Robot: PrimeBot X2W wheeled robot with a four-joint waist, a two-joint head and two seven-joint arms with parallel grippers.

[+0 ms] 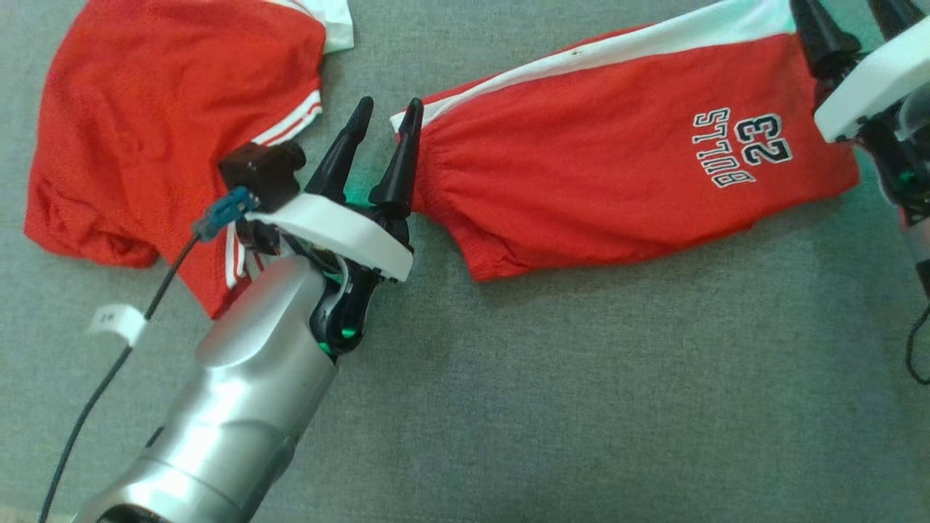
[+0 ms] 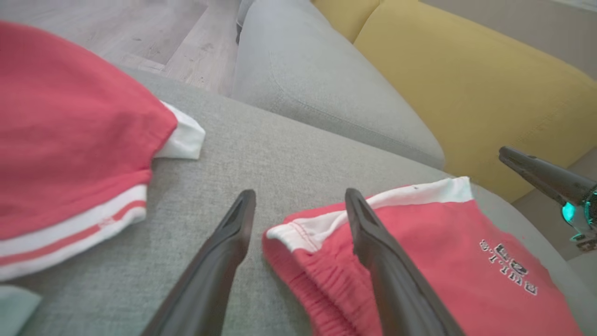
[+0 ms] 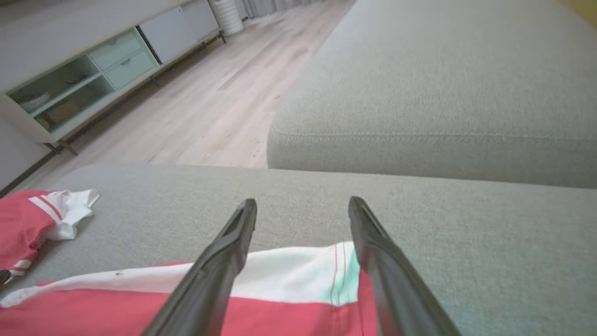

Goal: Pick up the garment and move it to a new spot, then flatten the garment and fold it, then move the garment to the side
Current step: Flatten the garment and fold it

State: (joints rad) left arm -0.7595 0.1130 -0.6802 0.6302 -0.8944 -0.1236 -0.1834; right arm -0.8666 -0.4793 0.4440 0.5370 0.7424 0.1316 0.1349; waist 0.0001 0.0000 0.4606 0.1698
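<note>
Reaching forward, left fingers (image 1: 347,145) spread empty at shorts (image 1: 617,160) waistband, right fingers (image 1: 821,36) spread above hem

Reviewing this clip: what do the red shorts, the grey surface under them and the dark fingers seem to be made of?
The red shorts look like a light sports knit, matte, gathering softly at the elastic waistband; the fibre is unclear. The grey surface looks like woven upholstery fabric, heathered and matte. The fingers are dark and smooth with a dull sheen, probably moulded plastic or rubber; I cannot tell which.
</note>
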